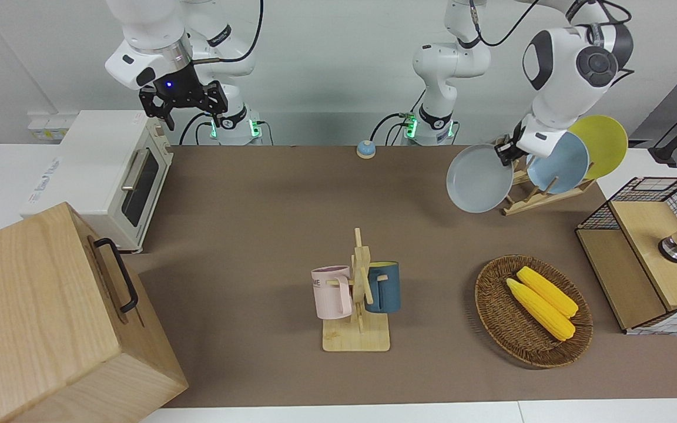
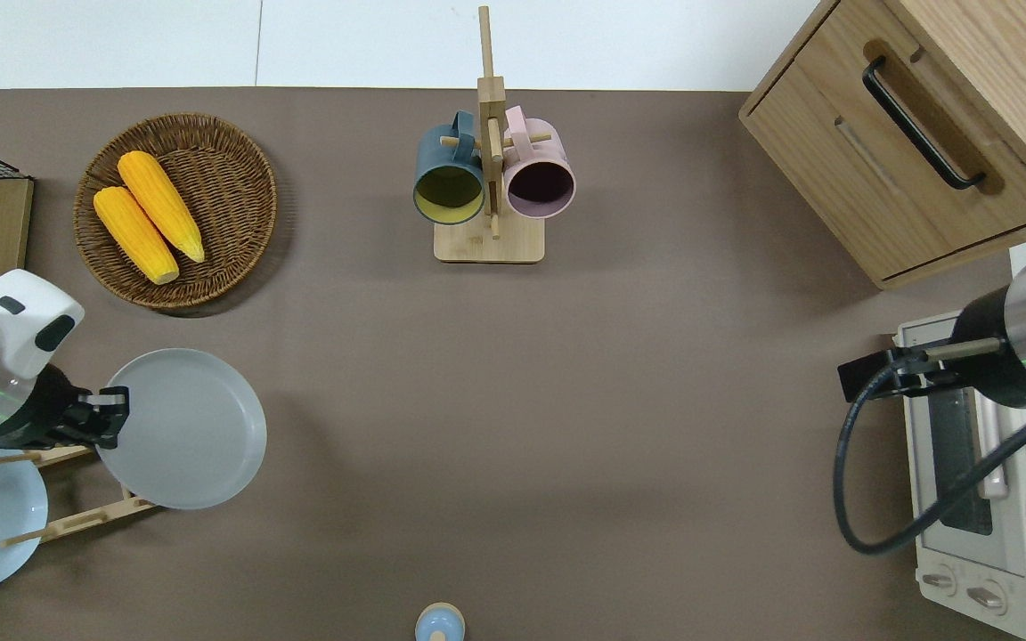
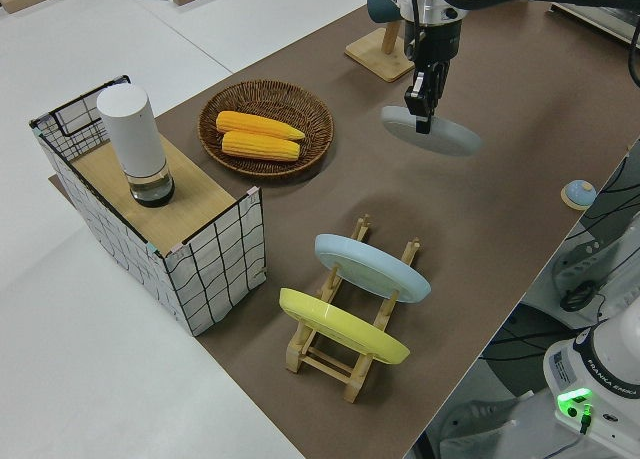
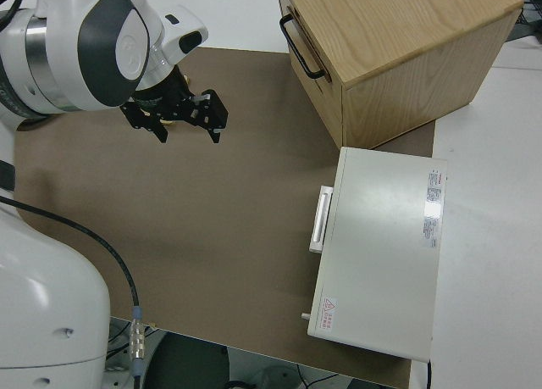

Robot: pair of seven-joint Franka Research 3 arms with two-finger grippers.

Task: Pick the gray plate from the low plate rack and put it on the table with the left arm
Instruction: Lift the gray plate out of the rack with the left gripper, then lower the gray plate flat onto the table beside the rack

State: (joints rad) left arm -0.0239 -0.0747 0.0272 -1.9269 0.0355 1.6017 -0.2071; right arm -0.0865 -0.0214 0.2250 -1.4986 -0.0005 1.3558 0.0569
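Observation:
The gray plate (image 1: 478, 179) hangs in the air, held at its rim by my left gripper (image 1: 506, 151), which is shut on it. In the overhead view the plate (image 2: 182, 427) is over the bare table (image 2: 566, 401), just beside the low plate rack (image 2: 77, 516) toward the table's middle, with the left gripper (image 2: 112, 417) at its edge. In the left side view the plate (image 3: 432, 131) hangs steeply tilted, clear of the rack (image 3: 345, 364). The right arm is parked, its gripper (image 1: 183, 108) open and empty.
A sky-blue plate (image 1: 562, 163) and a yellow plate (image 1: 600, 138) stand in the rack. A wicker basket (image 2: 237, 178) with two corn cobs and a mug tree (image 2: 488, 133) lie farther from the robots. A wooden cabinet (image 2: 905, 133) and a toaster oven (image 2: 967, 499) stand at the right arm's end.

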